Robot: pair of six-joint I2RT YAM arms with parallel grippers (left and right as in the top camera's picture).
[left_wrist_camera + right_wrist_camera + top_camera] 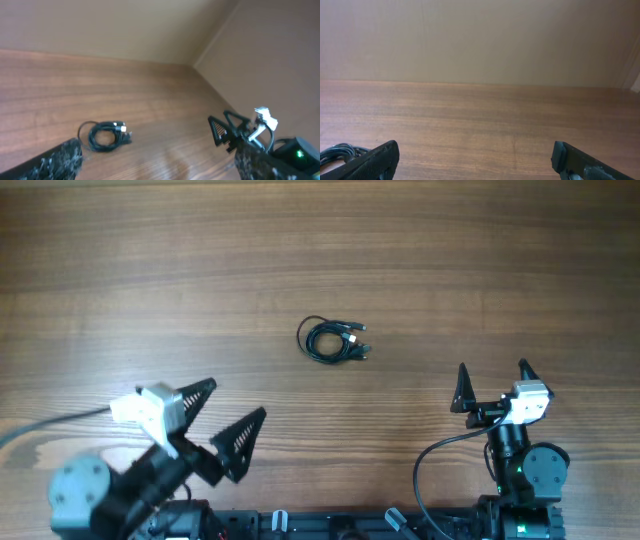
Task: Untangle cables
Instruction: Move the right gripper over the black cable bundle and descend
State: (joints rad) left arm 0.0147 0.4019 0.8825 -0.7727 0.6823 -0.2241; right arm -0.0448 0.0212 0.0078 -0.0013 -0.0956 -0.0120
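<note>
1. Judging by the thin strands, the cables (334, 341) are expected to be very light, limp and soft, so the whole bundle would probably be dragged along if only one strand is caught.
2. A hold is best taken on the outer edge of the coil with one pincer and on a plug end with the other. The plug ends (358, 332) are judged the stiffest parts and the least likely to slip out.
3. Such thin, smooth cord is considered slippery, so a low approach close to the worktop (150, 270) would be needed.
4. The cables are seen as thin black cords wound into one small, roughly round coil, with the plug ends poking out on its right side in the overhead view.
5. The coil is laid flat near the middle of the worktop, well apart from both arms and touched by nothing.
6. The left pincer (238, 397) is held with its fingers wide apart and empty, at the front left.
7. The right pincer (492, 365) is likewise spread wide and empty, at the front right. Only the coil's edge is caught at the lower left of its wrist view.
</note>
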